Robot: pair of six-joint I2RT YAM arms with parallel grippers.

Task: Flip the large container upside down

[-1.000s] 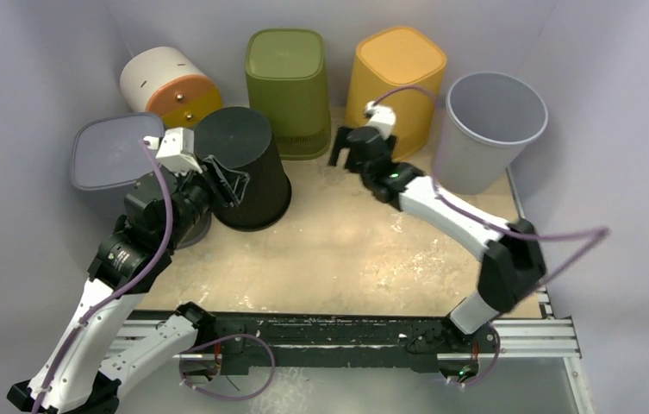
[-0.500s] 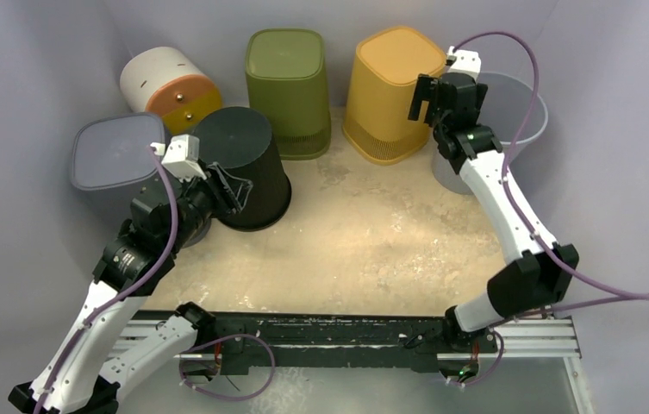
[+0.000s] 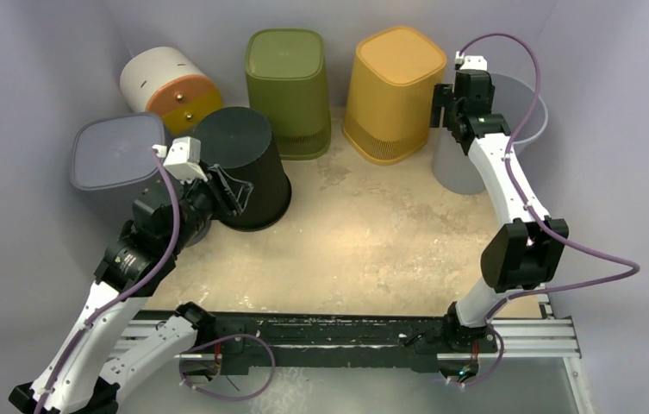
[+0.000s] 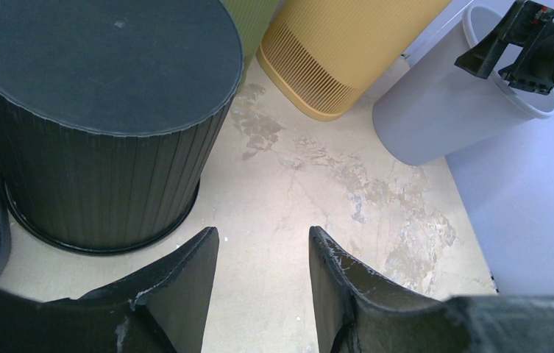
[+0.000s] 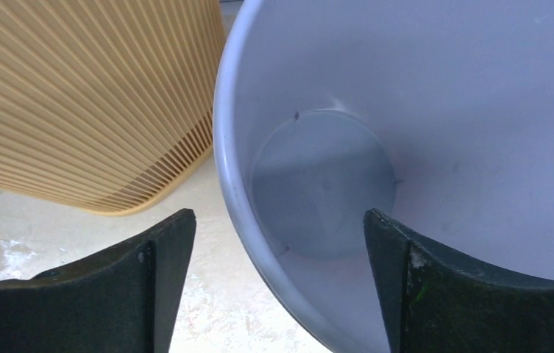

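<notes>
So the large container (image 3: 529,110) is the pale grey round bin in the far right corner of the table (image 3: 346,250), standing upright with its mouth open to the top. It's got smooth plain walls that taper down a bit, a thin rolled rim and a flat round bottom you can see right down into, nothing inside it. It sits just beside the ribbed orange bin (image 3: 394,86), which is already bottom-up. The right gripper (image 5: 277,219) is up at the grey bin's left rim with its jaws spread wide, one finger outside the wall and one inside, so the rim runs between them, but neither pad looks to be pressing on it. Over on the left, the left gripper (image 4: 263,237) hangs high next to the upside-down black bin (image 3: 247,164), jaws about half apart with only bare tabletop between them.
</notes>
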